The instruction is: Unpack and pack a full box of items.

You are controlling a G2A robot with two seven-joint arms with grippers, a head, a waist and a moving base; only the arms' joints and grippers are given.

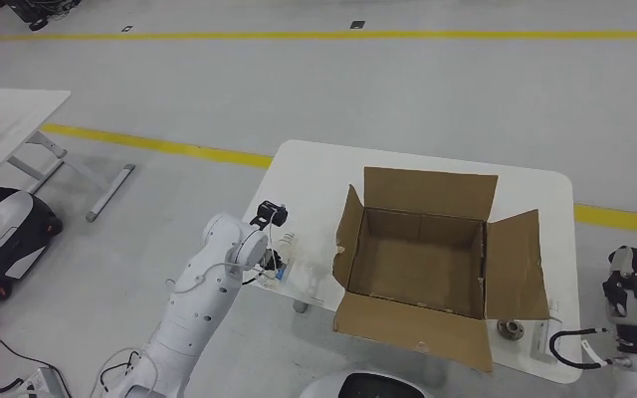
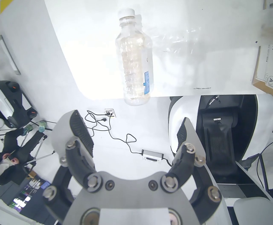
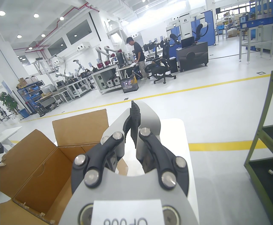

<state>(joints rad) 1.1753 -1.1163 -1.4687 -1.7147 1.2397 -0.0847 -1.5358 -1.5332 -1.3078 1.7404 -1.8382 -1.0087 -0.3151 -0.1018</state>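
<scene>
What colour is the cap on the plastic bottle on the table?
White cap on a clear bottle; the left wrist view shows it best.

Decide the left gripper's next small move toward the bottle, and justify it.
Likely ease the left gripper forward until its open jaws straddle the bottle. The gripper is empty and short of the table, and the bottle lies with its base at the edge, facing it.

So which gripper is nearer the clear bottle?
Left. The left gripper sits open just short of the bottle; the right gripper is shut, beyond the cardboard box.
</scene>
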